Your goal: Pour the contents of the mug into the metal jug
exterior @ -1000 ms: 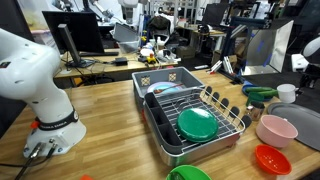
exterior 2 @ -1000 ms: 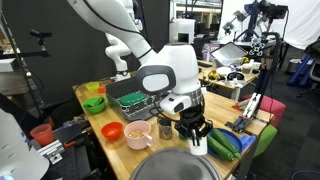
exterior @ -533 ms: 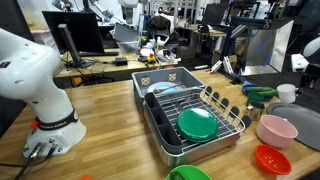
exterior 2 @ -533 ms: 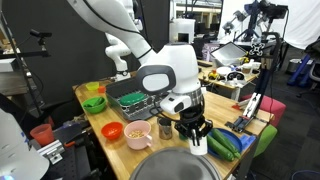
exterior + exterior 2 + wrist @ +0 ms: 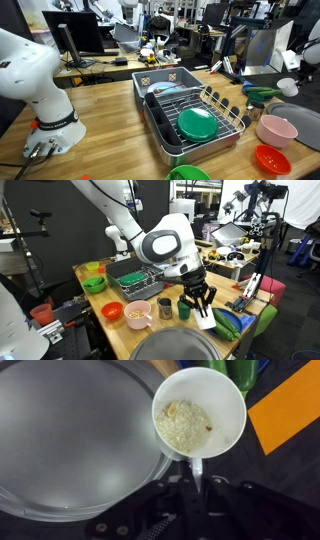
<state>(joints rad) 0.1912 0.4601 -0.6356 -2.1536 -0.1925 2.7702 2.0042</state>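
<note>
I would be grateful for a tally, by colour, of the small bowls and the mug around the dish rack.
pink bowl: 1
red bowl: 1
green bowl: 1
white mug, held in the pincer: 1
Total: 4
A red shape beside the green bowl is too small to identify, so it is not counted.

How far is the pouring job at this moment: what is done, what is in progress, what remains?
Done: the gripper is shut on the handle of the mug. In hand: the mug is held tilted by the rim of a large metal vessel, with pale grains inside it. Left: the whole pour; the vessel looks empty.
</note>
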